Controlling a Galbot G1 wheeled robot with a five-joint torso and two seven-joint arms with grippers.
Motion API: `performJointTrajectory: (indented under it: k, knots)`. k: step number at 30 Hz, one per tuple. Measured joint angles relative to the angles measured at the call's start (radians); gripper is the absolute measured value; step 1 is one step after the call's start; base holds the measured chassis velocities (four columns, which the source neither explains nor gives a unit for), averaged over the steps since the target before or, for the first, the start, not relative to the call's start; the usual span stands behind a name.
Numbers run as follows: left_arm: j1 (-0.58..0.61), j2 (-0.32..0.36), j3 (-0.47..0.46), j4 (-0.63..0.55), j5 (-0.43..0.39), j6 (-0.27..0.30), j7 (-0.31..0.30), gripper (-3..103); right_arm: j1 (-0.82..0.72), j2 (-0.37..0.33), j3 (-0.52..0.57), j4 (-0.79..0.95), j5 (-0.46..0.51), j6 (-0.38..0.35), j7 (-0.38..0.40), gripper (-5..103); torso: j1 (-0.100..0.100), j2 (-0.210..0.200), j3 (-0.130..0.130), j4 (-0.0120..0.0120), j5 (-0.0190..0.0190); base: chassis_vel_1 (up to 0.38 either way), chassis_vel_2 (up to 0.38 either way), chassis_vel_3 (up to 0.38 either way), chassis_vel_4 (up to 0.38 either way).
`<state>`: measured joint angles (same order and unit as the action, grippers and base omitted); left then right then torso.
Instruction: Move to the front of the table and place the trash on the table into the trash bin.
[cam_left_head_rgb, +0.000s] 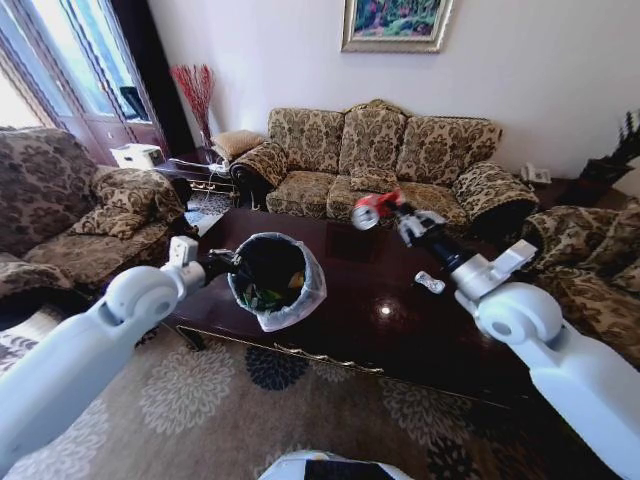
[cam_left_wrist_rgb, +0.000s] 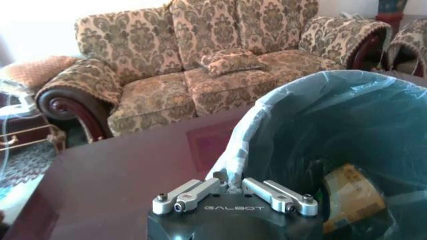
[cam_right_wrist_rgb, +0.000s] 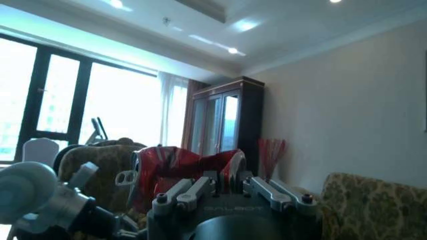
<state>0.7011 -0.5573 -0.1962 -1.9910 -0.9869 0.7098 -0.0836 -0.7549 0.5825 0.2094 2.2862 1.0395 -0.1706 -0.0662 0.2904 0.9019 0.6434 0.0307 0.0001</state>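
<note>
A crushed red can is closed in the jaws of the right gripper (cam_left_head_rgb: 385, 212), which holds it in the air above the far part of the table (cam_left_head_rgb: 400, 330). In the right wrist view the red can (cam_right_wrist_rgb: 183, 172) sits between the two fingers (cam_right_wrist_rgb: 180, 192), so the grip looks firm. The left gripper (cam_left_head_rgb: 228, 266) is shut on the rim of the bin (cam_left_head_rgb: 300, 300) and holds it at the left side of the table; in the left wrist view its fingers (cam_left_wrist_rgb: 193, 195) pinch the white liner at the rim. Inside the bin (cam_left_wrist_rgb: 347, 110) some trash already lies at the bottom. A silver-white wrapper (cam_left_head_rgb: 430, 283) rests on the table near the right arm, apart from the bin.

To do this step well, I think the right gripper should carry the can fully over the mouth of the bin before it opens, because the can could otherwise fall outside. The left gripper should keep the rim steady and the mouth facing up.
</note>
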Motion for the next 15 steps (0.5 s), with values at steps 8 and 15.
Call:
performJointTrajectory:
  k: [8, 15]
  knots:
    - [-0.23, -0.094, 0.228, 0.126, 0.0, 0.022, 0.004, 0, 0.379, 0.079, -0.361, -0.195, -0.078, -0.023, -0.002, 16, 0.0, 0.0, 0.0, 0.0005, -0.0001, 0.0, 0.0, 0.0, 0.0]
    - [-0.371, -0.127, 0.334, 0.224, -0.03, 0.024, 0.04, 0, 0.507, 0.115, -0.48, -0.316, -0.378, 0.04, -0.136, 16, 0.0, 0.0, 0.0, 0.0003, -0.0001, 0.0, 0.0, 0.0, 0.0]
